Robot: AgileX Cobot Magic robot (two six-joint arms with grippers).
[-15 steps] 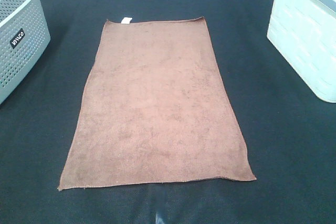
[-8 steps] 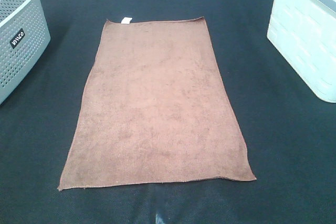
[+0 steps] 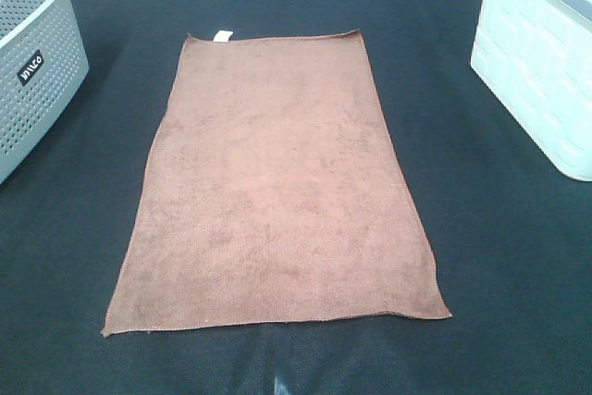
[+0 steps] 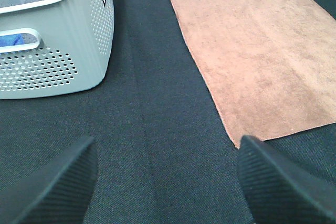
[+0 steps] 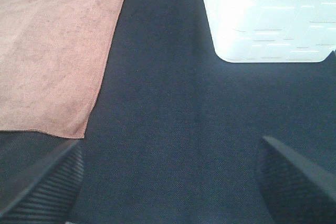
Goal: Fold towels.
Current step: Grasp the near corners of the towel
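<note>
Nothing moved: towel (image 3: 277,182) lies flat for folding, tag (image 3: 221,37) at 12 o'clock; left gripper (image 4: 165,163) and right gripper (image 5: 170,156) gape wide, empty, near its 6 o'clock corners

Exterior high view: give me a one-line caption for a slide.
Reddish-brown towel lies flat and unfolded on the dark tabletop, grey perforated basket at left, white bin at right.

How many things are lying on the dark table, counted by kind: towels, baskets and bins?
Towels: 1, the reddish-brown towel, spread flat
Baskets: 1, the grey perforated basket
Bins: 1, the white bin
Total: 3
</note>
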